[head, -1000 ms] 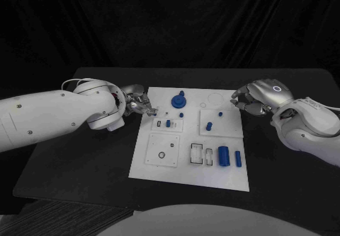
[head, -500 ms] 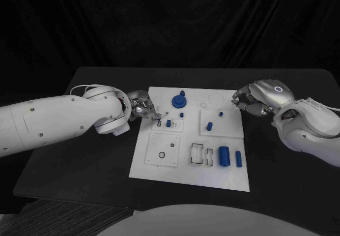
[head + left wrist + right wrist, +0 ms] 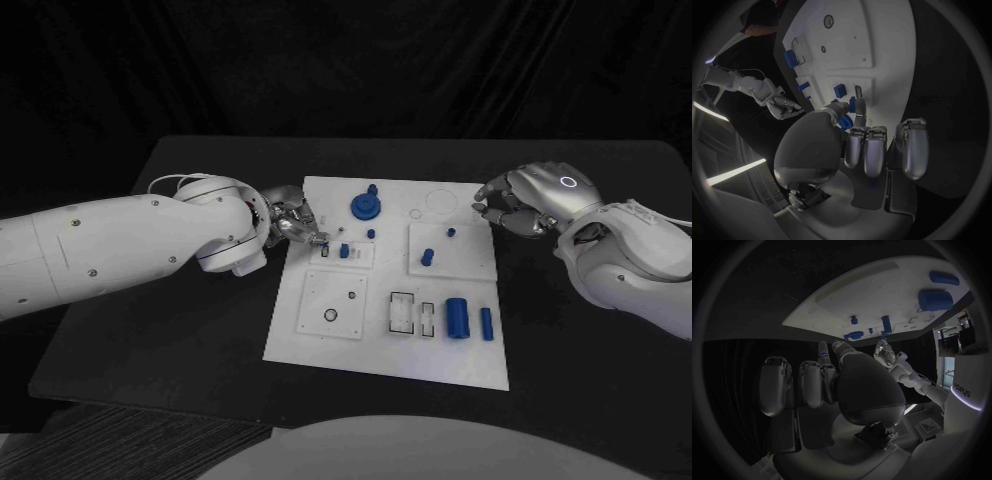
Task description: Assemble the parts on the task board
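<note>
We're seeing the left hand [image 3: 289, 222] pinching a small blue part [image 3: 852, 104] over the task board [image 3: 378, 340]; right hand [image 3: 522, 204] stays curled, holding nothing.

This is a robotics lab test cell. A black worktop [image 3: 173, 330] stands before black curtains [image 3: 346, 70] that close off the far side. In the middle of the worktop lies a white task board [image 3: 389, 340] with cut-out slots and small blue parts [image 3: 456, 318], the kind of rig used for assembly trials. Dark ribbed flooring [image 3: 130, 445] shows at the near left.
</note>
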Robot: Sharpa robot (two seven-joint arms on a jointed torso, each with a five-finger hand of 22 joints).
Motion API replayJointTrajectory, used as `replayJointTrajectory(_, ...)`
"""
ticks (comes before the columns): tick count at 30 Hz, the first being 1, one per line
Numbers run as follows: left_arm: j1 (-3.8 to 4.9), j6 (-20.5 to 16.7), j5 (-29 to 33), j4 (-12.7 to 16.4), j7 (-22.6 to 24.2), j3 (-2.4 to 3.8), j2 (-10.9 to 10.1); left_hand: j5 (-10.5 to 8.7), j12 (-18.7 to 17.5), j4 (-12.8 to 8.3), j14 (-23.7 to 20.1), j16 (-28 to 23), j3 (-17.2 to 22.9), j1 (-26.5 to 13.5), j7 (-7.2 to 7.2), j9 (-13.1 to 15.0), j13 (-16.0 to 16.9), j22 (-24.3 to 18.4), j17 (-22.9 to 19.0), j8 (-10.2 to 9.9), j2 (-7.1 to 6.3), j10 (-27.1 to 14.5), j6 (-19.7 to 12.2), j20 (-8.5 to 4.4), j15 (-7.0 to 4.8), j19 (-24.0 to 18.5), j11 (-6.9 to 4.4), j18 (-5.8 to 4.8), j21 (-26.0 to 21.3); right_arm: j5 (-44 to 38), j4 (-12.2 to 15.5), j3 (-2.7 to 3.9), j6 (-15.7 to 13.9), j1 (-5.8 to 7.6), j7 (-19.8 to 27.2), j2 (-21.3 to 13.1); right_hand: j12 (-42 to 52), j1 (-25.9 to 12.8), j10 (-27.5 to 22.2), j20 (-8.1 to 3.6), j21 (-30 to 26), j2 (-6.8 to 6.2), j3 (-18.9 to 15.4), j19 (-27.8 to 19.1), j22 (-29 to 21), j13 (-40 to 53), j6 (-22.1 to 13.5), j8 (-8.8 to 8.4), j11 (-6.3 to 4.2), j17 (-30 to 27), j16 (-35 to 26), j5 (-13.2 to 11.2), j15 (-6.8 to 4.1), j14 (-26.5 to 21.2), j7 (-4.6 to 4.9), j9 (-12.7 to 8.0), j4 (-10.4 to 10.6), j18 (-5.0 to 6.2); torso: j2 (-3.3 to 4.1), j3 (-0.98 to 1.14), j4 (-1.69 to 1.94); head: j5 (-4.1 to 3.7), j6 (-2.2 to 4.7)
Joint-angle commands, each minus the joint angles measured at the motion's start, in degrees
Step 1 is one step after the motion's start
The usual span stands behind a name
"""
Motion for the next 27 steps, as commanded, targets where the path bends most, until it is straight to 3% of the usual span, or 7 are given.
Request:
replayJointTrajectory(1, -0.18, 1.1, 0.4, 0.1, 0.4, 0.02, 0.0, 0.22, 0.3, -2.8, 6.0, 0.2, 3.0, 0.1, -0.4, 0.1, 13.8, 12.0, 15.1, 0.0, 0.74, 4.4, 0.2, 0.16, 0.11, 0.4, 0.19, 1.09, -0.2, -0.2, 0.1, 0.03, -0.8, -0.14, -0.9, -0.1, -0.1, 0.1, 3.2, -0.33, -0.1, -0.44, 0.4, 1.8, 11.7, 7.5, -0.5, -0.21, -0.4, 0.1, -0.2, 0.4, -0.36, 3.2, 0.09, -0.1, 0.1, 0.8, 0.01, -0.01, 0.0, -0.07, -0.01)
replayJointTrajectory(5, -0.3, 1.4, 0.4, 0.1, 0.3, 0.02, 0.0, 0.22, 0.3, -2.8, 6.0, 0.2, 3.0, 0.1, -0.4, 0.1, 13.8, 12.0, 15.1, 0.0, 0.74, 4.4, 0.2, 0.16, 0.11, 0.4, 0.19, 1.09, -0.2, -0.2, 0.1, 0.03, -0.8, -0.14, -0.9, 0.0, -0.1, 0.1, 3.2, -0.33, -0.1, -0.44, 0.4, 1.8, 11.7, 7.5, -0.5, -0.21, -0.4, 0.1, -0.2, 0.4, -0.36, 3.2, 0.09, -0.1, 0.1, 0.8, -0.01, -0.03, 0.04, -0.13, -0.01)
replayJointTrajectory(9, -0.53, 1.5, 0.4, 0.1, 0.3, 0.02, 0.0, 0.25, 0.3, -2.9, 6.0, 0.2, 3.0, 0.1, -0.4, 0.1, 13.8, 12.0, 15.1, 0.0, 0.77, 4.4, 0.2, 0.16, 0.11, 0.4, 0.19, 1.1, -0.2, -0.2, 0.1, 0.03, -0.8, -0.15, -0.9, -0.1, -0.1, 0.1, 3.2, -0.33, -0.1, -0.44, 0.4, 1.8, 11.7, 7.5, -0.5, -0.21, -0.4, 0.1, -0.2, 0.4, -0.36, 3.2, 0.09, -0.1, 0.1, 0.8, -0.06, 0.08, -0.02, -0.1, -0.01)
replayJointTrajectory(27, -1.52, 1.7, 0.4, 0.1, 0.4, 0.02, -0.2, 0.37, 0.2, -3.0, 6.0, 0.2, 3.1, 0.1, -0.4, 0.2, 13.8, 11.9, 15.1, 0.0, 0.84, 4.3, 0.1, 0.16, 0.11, 0.3, 0.19, 1.11, -0.3, -0.2, 0.1, 0.03, -0.8, -0.24, -0.9, -0.2, -0.1, 0.1, 3.2, -0.35, -0.2, -0.42, 0.4, 1.8, 11.7, 7.5, -0.5, -0.29, -0.41, -0.1, -0.3, 0.4, -0.37, 3.2, 0.09, -0.1, 0.0, 0.8, 0.01, 0.0, -0.02, -0.11, -0.01)
